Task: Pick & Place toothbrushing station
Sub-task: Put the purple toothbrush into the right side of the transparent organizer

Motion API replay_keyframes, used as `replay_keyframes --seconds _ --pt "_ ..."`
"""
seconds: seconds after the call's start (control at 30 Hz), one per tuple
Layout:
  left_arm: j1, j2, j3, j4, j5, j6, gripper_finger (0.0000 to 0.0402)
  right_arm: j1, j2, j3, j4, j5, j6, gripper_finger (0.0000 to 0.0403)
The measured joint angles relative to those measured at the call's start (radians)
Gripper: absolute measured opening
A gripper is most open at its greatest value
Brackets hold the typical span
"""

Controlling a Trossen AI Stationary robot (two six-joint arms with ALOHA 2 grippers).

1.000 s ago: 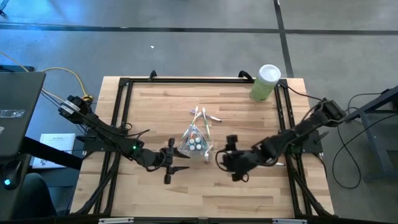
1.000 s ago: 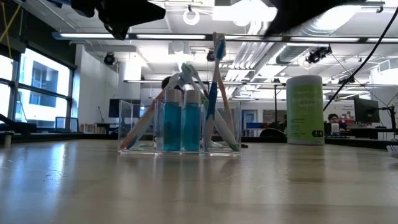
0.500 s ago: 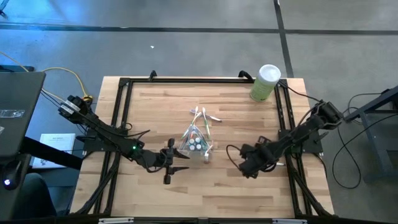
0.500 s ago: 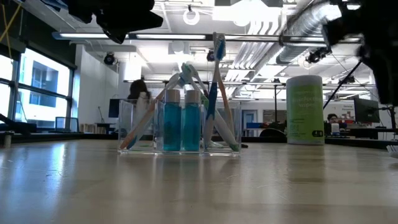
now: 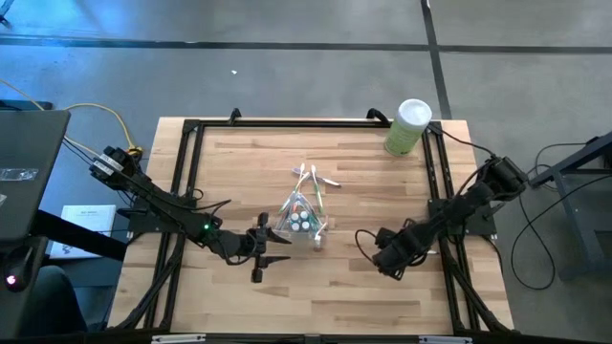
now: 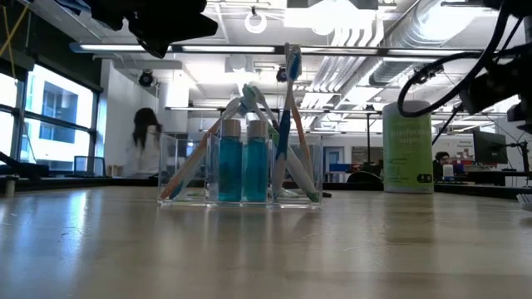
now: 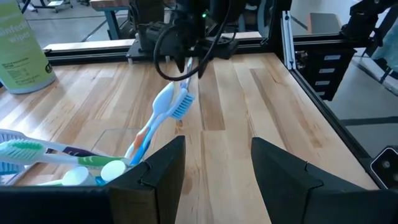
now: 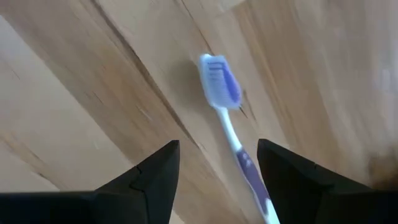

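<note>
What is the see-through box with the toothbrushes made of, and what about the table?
The clear cup looks like glossy hard plastic, possibly acrylic: the room shows straight through its walls. The table looks like pale wood with a smooth finish: plank seams and grain lines run along it.

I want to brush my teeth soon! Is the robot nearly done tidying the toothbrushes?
Partly. The clear cup already holds several toothbrushes and blue tubes. The right gripper hovers open over a purple toothbrush lying on the table, not yet grasped. It probably needs lifting into the cup. The left gripper waits open beside the cup.
</note>
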Motion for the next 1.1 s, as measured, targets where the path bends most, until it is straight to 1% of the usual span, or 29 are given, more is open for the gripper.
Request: replay_keyframes --seconds 0.13,0.3,0.43,0.5,0.57,0.67,0.9,0.93,1.1 --pt "0.000 0.000 0.000 0.000 0.000 0.000 0.0179 -0.004 0.000 -0.047 0.046 0.024 -0.014 0.0207" --pt "0.002 0.000 0.000 0.000 0.000 0.000 0.0179 -0.028 -0.004 -0.114 0.185 0.012 -0.067 0.0207" --pt "0.002 0.000 0.000 0.000 0.000 0.000 0.0179 -0.057 -0.006 -0.141 0.202 0.018 -0.079 0.0206" --pt "0.002 0.000 0.000 -0.001 0.000 0.000 0.0179 -0.071 -0.005 -0.146 0.201 0.027 -0.082 0.0199" --pt "0.002 0.000 0.000 -0.001 0.000 0.000 0.0179 -0.082 -0.005 -0.149 0.201 0.038 -0.091 0.0182" --pt "0.002 0.000 0.000 -0.001 0.000 0.001 0.0179 -0.093 -0.005 -0.149 0.205 0.056 -0.122 0.0144" --pt "0.002 0.000 0.000 -0.001 0.000 0.001 0.0179 -0.100 -0.003 -0.150 0.217 0.105 -0.163 0.0020" --pt "0.002 0.000 0.000 -0.001 0.000 0.001 0.0179 -0.100 -0.003 -0.150 0.225 0.112 -0.174 0.0015" --pt "0.002 0.000 0.000 -0.001 0.000 0.001 0.0179 -0.099 0.000 -0.141 0.278 0.156 -0.263 0.0011"
